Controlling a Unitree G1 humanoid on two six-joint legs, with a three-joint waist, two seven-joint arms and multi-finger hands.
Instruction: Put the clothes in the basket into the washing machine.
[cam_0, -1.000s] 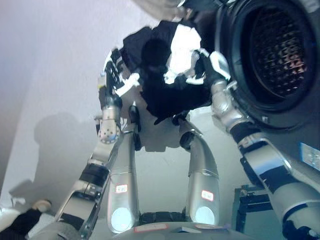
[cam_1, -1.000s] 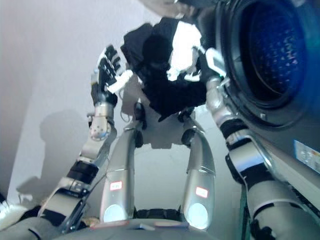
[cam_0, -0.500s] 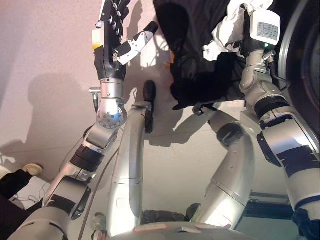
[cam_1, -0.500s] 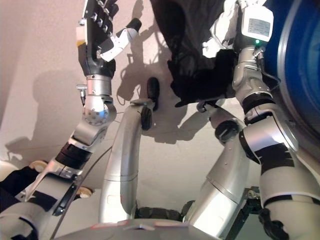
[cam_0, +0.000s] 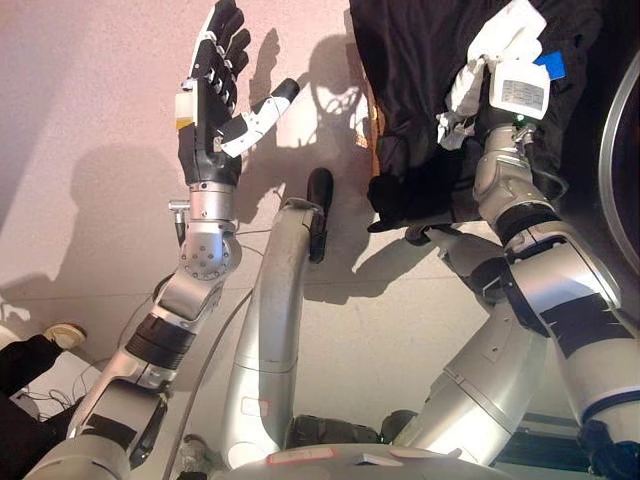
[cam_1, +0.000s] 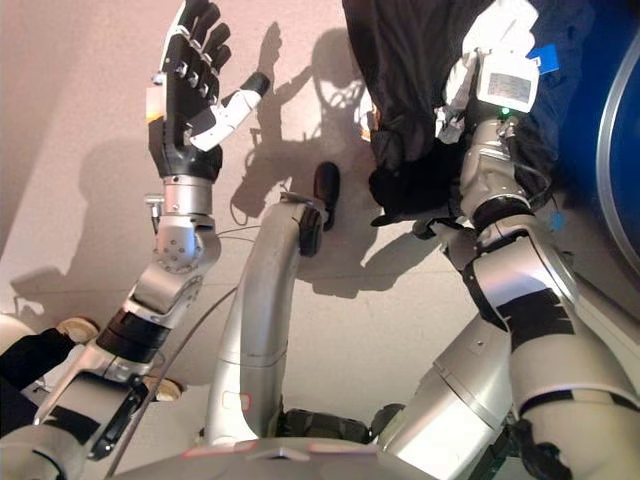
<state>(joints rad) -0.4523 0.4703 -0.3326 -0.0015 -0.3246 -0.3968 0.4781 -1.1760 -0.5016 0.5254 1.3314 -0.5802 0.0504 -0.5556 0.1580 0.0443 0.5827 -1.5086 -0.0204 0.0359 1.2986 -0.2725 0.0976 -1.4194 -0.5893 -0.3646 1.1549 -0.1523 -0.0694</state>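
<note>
Black cloth fills the 1 o'clock part of the left eye view: a bundle of dark clothes (cam_0: 420, 110) lies under the right hand (cam_0: 500, 45), which holds a white cloth. Its fingers are buried in the folds, so I cannot tell how they are set. The hand grips the white cloth, probably to carry it toward the washing machine (cam_0: 622, 150), whose rim curves at 3 o'clock. The left hand (cam_0: 212, 110), at 11 o'clock, is spread flat with fingers straight, holding nothing, likely kept clear as a spare.

In the right eye view the same dark clothes lie at 1 o'clock, just beside the machine's rim, not yet inside. No basket shows in either view.
</note>
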